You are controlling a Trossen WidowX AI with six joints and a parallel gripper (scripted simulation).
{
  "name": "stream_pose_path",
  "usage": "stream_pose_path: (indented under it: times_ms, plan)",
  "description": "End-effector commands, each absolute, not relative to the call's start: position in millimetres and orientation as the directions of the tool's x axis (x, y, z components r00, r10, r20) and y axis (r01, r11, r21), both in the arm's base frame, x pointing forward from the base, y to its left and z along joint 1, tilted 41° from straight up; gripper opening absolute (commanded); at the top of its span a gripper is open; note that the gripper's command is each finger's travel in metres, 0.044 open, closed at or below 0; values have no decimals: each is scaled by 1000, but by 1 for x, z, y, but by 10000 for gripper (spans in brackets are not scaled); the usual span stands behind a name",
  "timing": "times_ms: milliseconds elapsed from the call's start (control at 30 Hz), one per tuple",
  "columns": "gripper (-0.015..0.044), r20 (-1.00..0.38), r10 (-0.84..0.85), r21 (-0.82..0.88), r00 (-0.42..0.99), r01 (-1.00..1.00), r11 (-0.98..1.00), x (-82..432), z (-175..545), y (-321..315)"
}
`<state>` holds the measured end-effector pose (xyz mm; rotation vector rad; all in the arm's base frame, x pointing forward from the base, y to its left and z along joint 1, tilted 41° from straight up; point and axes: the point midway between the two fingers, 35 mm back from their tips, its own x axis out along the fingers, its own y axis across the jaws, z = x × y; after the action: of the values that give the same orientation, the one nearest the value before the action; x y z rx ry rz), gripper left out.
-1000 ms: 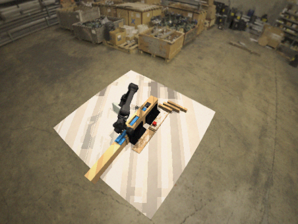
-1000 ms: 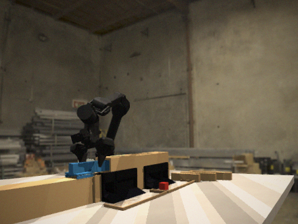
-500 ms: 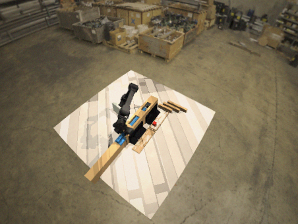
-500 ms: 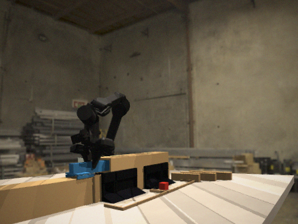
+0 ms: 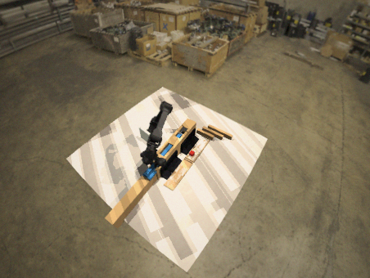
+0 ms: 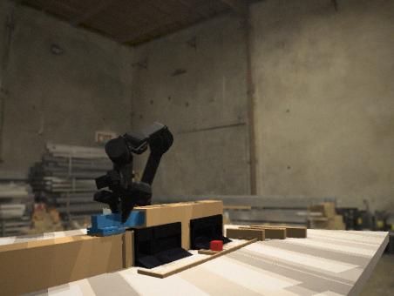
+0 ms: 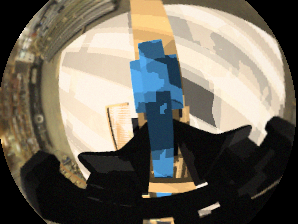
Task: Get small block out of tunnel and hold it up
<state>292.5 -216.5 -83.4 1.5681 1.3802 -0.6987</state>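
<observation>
Pincer (image 5: 152, 167) (image 6: 121, 215) (image 7: 160, 123) fingers are clamped on the blue handle piece (image 5: 149, 174) (image 6: 101, 223) (image 7: 150, 80) at one end of the wooden tunnel housing (image 5: 189, 123) (image 6: 183, 211). The small red block (image 5: 191, 153) (image 6: 216, 245) sits outside the covered tunnel, beside its dark side openings, over a low wooden tray (image 5: 178, 176) (image 6: 163, 270).

On a far crate (image 5: 196, 12) there are blurred marks; the small red-and-green wall sign (image 6: 105, 137) is too soft to read surely.

The desk (image 5: 213, 184) (image 6: 340, 252) (image 7: 220, 40) is patterned in cream, tan and grey bands. A long wooden beam (image 5: 127, 204) (image 6: 61, 261) (image 7: 147, 20) extends past its edge, and several wooden rods (image 5: 221, 132) (image 6: 275, 233) lie near the housing's other end. Around it are a stained concrete floor (image 5: 307, 204), bare grey walls (image 6: 322, 109) and loaded crates.

The dark fingers hide part of the blue piece, and the wooden roof covers some of the blue inside. The exterior view cuts off the beam; the wrist view's corners are black.
</observation>
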Motion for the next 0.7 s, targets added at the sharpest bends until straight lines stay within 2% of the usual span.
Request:
stream_pose_path:
  times_ms: [0, 267, 300, 667]
  plan:
    - [0, -842, 499, 254, 206, 967, 30, 290, -74, -193]
    - [0, -842, 499, 254, 206, 967, 30, 290, -74, -193]
    - [26, -873, 436, 260, 219, 965, 37, 292, -82, -216]
    - [315, -863, 457, 257, 213, 966, 35, 293, -72, -227]
